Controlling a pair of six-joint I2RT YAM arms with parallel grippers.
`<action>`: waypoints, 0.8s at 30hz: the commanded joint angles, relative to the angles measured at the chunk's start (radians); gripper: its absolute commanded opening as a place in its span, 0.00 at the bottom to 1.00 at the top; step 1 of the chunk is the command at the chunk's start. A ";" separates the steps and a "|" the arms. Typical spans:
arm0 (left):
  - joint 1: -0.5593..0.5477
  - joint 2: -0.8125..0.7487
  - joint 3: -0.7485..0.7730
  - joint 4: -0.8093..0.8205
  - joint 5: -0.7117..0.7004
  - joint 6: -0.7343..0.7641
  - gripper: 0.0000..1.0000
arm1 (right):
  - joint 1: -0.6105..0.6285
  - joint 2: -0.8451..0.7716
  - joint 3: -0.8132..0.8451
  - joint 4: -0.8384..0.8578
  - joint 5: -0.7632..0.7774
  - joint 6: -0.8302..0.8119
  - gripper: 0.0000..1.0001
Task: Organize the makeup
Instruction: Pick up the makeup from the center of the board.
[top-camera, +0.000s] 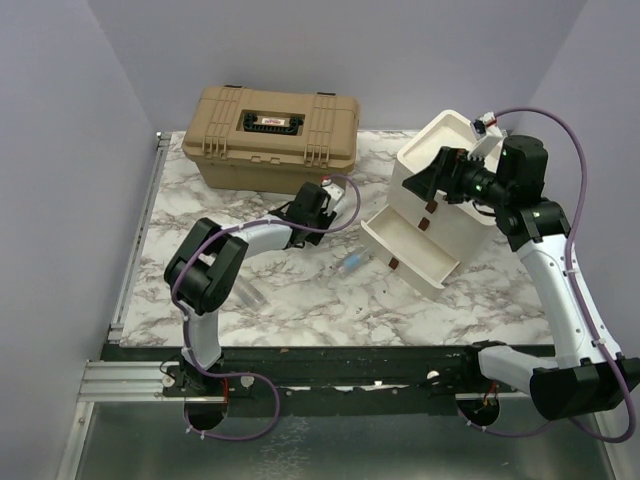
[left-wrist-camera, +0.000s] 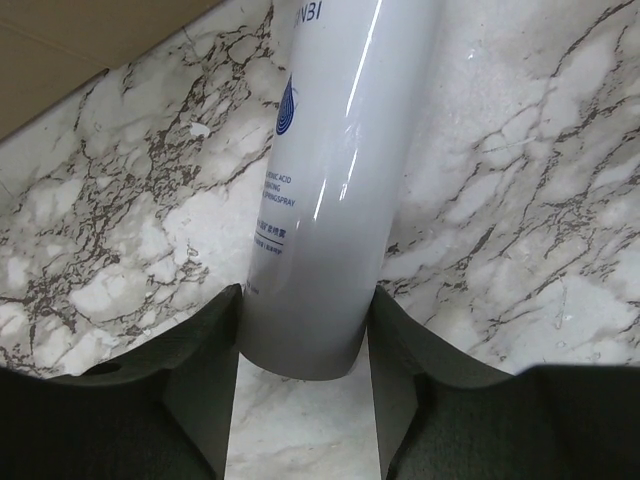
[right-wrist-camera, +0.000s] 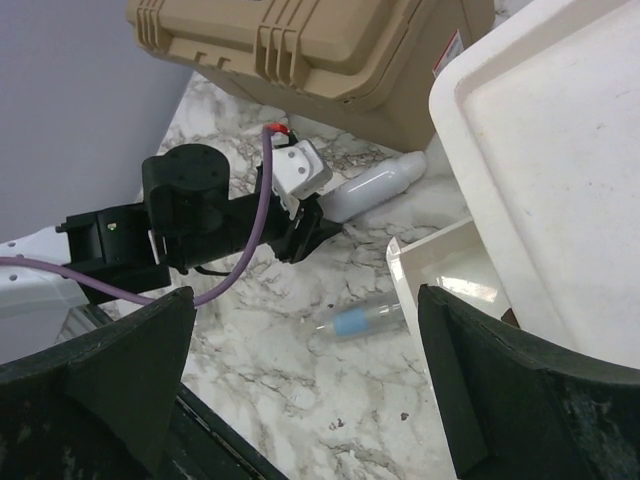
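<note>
A pale silvery-lavender tube (left-wrist-camera: 330, 180) with blue print lies on the marble table in front of the tan case; it also shows in the top view (top-camera: 346, 200) and the right wrist view (right-wrist-camera: 375, 185). My left gripper (left-wrist-camera: 306, 300) is shut on the tube's flat end, one finger against each side, low over the table (top-camera: 326, 206). A small clear tube with a light-blue piece (top-camera: 352, 263) lies by the open drawer and shows below my right gripper (right-wrist-camera: 355, 322). My right gripper (right-wrist-camera: 305, 300) is wide open and empty, up beside the white box (top-camera: 428, 182). No black brushes are in view.
The tan latched case (top-camera: 270, 135) stands at the back left. The white drawer box (top-camera: 455, 140) stands at the right with its lower drawer (top-camera: 415, 250) pulled out toward the middle. A clear item (top-camera: 248, 295) lies by the left arm's elbow.
</note>
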 joint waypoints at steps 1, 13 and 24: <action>0.002 -0.058 -0.060 -0.020 0.015 -0.046 0.28 | 0.004 -0.017 -0.023 -0.006 -0.019 0.016 1.00; -0.014 -0.398 -0.365 0.186 0.064 -0.273 0.18 | 0.004 -0.051 -0.098 0.161 -0.126 0.138 1.00; -0.017 -0.685 -0.467 0.297 0.115 -0.384 0.15 | 0.004 -0.080 -0.149 0.251 -0.214 0.207 1.00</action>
